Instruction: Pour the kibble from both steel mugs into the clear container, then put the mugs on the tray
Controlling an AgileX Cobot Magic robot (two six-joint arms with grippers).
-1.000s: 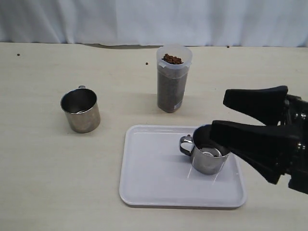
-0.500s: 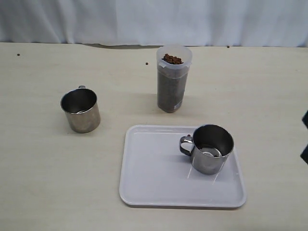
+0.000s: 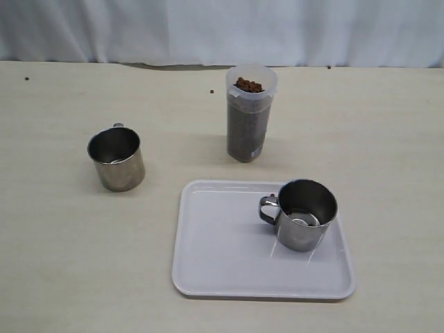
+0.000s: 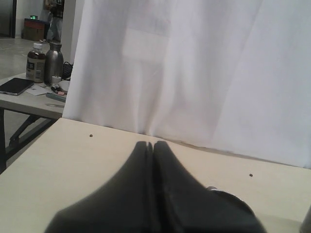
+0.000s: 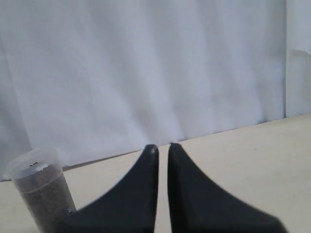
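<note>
Left gripper [image 4: 152,144] first: in your left wrist view its two black fingers are pressed together tip to tip, closed, above the pale beige tabletop [image 4: 73,160] with a white curtain [image 4: 194,73] hanging behind. Your right gripper [image 5: 163,147] is closed too; in the right wrist view only a thin slit shows between its black fingers, and they grip no object. In that same view the tall frosted clear plastic container [image 5: 41,194] stands apart from those fingers, filled with dark pellets. Turn to the exterior view and take the flat white rectangular plastic tray [image 3: 222,263] as your dial centre. One short shiny stainless-steel mug [image 3: 300,216] stands upright on the tray toward its 3 o'clock side, its loop handle pointing to 9 o'clock and its bare steel floor showing. The clear container [image 3: 250,118] stands upright on the table at 12 o'clock from the tray, near its far edge but not touching it. The small round brown kibble [image 3: 248,85] fills it almost to the rim. The second steel mug [image 3: 116,159] stands upright on the bare table at about 10 o'clock from the tray, well apart from it, its handle at 12 o'clock. One stray pellet [image 3: 211,91] lies on the table at 10 o'clock from the container, and another [image 3: 27,78] lies far off toward the curtain at the table's left end.
</note>
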